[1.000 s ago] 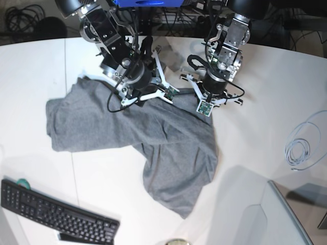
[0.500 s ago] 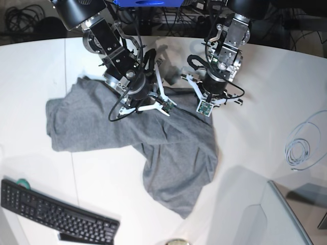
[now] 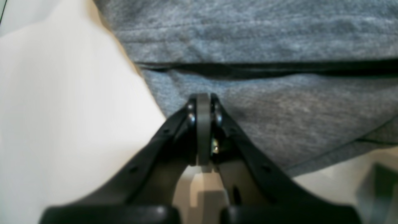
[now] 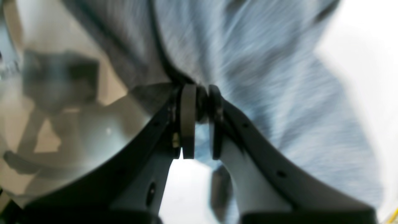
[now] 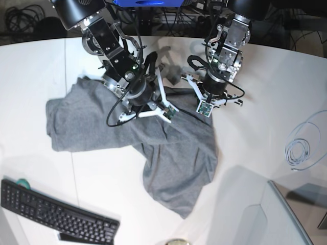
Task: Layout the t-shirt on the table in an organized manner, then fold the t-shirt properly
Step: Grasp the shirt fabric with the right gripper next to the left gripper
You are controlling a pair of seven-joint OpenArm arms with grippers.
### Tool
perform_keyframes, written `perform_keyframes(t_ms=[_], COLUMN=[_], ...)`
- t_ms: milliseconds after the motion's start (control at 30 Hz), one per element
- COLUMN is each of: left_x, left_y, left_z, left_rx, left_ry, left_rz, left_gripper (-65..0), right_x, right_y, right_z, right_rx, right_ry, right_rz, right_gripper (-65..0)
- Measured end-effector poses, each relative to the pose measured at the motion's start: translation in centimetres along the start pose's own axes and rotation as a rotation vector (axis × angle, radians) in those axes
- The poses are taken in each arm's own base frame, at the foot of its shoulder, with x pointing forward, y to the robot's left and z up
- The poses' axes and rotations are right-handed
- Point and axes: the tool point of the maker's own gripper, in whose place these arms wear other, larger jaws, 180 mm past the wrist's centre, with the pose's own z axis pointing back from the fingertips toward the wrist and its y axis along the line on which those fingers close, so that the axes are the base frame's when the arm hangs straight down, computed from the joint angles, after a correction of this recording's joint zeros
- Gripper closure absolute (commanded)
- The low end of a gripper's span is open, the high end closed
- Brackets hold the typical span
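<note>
Left gripper [image 3: 203, 107] closed on t-shirt [image 5: 168, 153] edge; right gripper [image 4: 199, 102] nearly closed, pinching cloth, table [image 5: 255, 132] beneath.

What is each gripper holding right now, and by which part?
Both hold the t-shirt. The left gripper is shut on a fold near its edge. The right gripper pinches bunched cloth; which part cannot be told.
</note>
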Motion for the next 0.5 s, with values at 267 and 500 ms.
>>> perform_keyframes(t_ms=[267, 500], left_x=[-0.1, -0.1], left_y=[0.5, 0.5], left_z=[0.0, 0.0], left_rx=[-0.002, -0.001], left_ry=[0.001, 0.001], left_rz=[-0.005, -0.005], left_gripper=[0.0, 0.0], right_x=[1.2, -0.4], right_y=[-2.3, 0.0], right_z=[1.4, 1.7], right_rx=[-0.057, -0.015], right_ry=[0.019, 0.042], right_rz=[-0.004, -0.014], right_gripper=[-6.2, -17.0])
